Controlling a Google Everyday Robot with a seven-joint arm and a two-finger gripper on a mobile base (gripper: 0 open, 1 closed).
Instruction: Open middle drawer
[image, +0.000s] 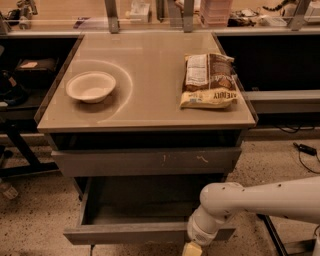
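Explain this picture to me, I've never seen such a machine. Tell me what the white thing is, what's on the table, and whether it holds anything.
One camera looks down at a grey drawer cabinet from the front. The white tube at lower right is a robot arm; its gripper, at the bottom edge, sits at the front of the middle drawer, which stands pulled out. On the tabletop lie a white bowl and a snack bag. The gripper is open and holds nothing.

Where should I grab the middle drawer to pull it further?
Probably grip the middle drawer by its front's top edge, from above: the front is handleless, and the open tray exposes that lip. The gripper is low by its right end.
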